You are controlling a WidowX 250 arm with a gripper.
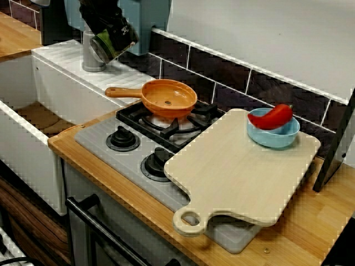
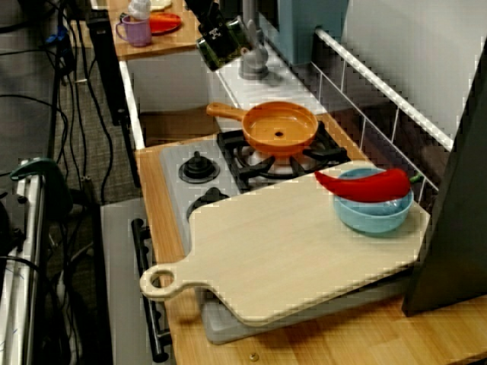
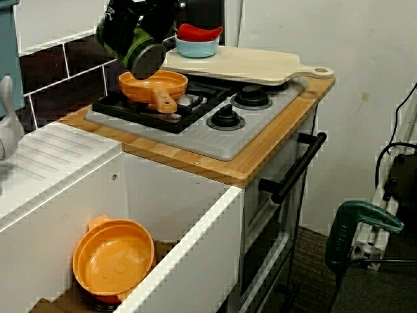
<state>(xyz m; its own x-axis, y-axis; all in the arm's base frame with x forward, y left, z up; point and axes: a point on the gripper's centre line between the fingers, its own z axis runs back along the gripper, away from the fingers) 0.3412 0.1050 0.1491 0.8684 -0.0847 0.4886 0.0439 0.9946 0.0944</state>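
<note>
The hand (image 1: 111, 34) is a chunky black thing, holding a green can-like object that ends in a round flat face. In the view from the side the object's side is olive-green, and the face itself looks dull grey and a bit shiny. A few small white marks sit on the black casing just behind the object. Fingers and screws are too blurry to make out.

The orange pan (image 1: 169, 98) looks like smooth, shiny plastic. The cutting board (image 1: 238, 166) is pale, matt wood. The red pepper (image 1: 275, 116) is glossy.
</note>
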